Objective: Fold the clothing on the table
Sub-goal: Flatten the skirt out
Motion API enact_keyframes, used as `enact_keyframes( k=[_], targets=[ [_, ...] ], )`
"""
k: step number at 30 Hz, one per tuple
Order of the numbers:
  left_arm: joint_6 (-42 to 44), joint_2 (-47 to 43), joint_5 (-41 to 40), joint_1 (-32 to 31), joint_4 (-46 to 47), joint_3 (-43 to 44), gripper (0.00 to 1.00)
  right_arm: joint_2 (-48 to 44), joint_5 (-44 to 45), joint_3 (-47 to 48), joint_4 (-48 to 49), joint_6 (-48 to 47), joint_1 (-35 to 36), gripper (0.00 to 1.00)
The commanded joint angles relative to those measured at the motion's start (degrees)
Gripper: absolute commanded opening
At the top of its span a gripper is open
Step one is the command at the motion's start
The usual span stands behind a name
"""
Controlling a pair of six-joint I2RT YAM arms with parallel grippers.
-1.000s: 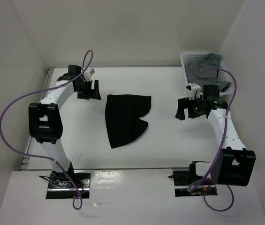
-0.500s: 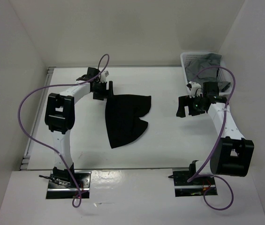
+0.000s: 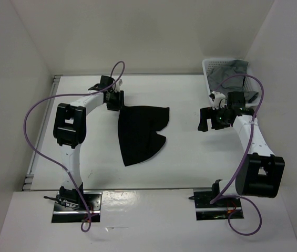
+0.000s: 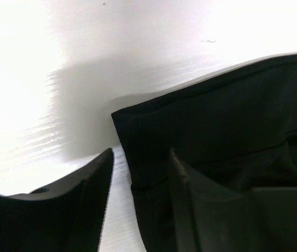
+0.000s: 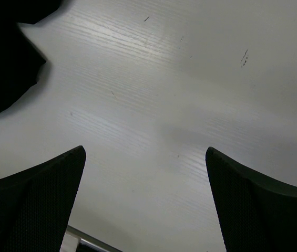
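The black clothing (image 3: 140, 134) lies flat on the white table (image 3: 190, 157), wide at the far end and narrowing toward me. My left gripper (image 3: 118, 102) is down at its far left corner. In the left wrist view that corner (image 4: 137, 126) reaches in between the half-closed jaws of the left gripper (image 4: 141, 152). A strip of bare table still shows between the left finger (image 4: 59, 210) and the cloth. My right gripper (image 3: 207, 122) hovers wide open to the right of the clothing, apart from it. In its own view the right gripper (image 5: 144, 149) has only table between its fingers, and an edge of the clothing (image 5: 1, 79) shows at upper left.
A white lattice basket (image 3: 211, 65) holding a grey garment (image 3: 232, 76) stands in the far right corner, just behind the right arm. White walls enclose the table on three sides. Purple cables loop off both arms.
The left arm swung right from beside the clothing to its far left corner, and its jaws have narrowed around that corner. The right arm shifted only slightly.
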Motion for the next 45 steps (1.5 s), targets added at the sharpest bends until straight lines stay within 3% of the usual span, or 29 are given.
enact_keyframes(
  k=[1,16,20,22,25,27,35,38,39,42,45],
  targets=[
    [1.3,1.0,-0.1,-0.2,1.1,1.2,0.52,0.0,0.3,1.4,0.5,-0.7,-0.4,0.99],
    [2.3,2.6,2.3,-0.7,1.1,1.2,0.28,0.5,-2.8,2.5,0.5,-0.7,-0.4,0.99],
    [3.5,2.6,2.3,-1.2,1.1,1.2,0.18,5.5,-4.7,5.7,0.5,-1.3,0.4,0.99],
    [4.0,2.6,2.3,-1.2,1.1,1.2,0.08,8.4,-5.6,7.5,0.5,-1.3,2.7,0.99],
    [4.8,2.6,2.3,-1.8,0.4,1.2,0.01,15.5,-5.1,11.8,0.0,-0.7,7.4,0.96],
    [6.2,2.6,2.3,-1.8,0.4,1.2,0.00,20.4,-5.1,14.5,0.0,0.0,9.3,0.87],
    [8.5,2.6,2.8,-2.4,-0.1,0.7,0.00,34.8,-12.1,25.5,0.6,-0.6,12.2,0.71],
    [9.3,2.6,3.3,-2.9,-0.1,0.7,0.00,38.5,-13.2,28.1,2.1,-0.1,12.2,0.56],
    [9.3,3.2,3.3,-2.9,-0.6,0.7,0.00,40.1,-13.3,29.1,2.1,0.5,12.2,0.47],
    [9.8,3.2,3.9,-2.9,-0.6,0.7,0.00,43.2,-14.3,31.3,2.7,1.0,12.2,0.37],
    [9.8,3.7,4.5,-2.9,-0.6,0.7,0.00,45.3,-15.9,33.7,2.7,1.0,12.2,0.37]
  ],
)
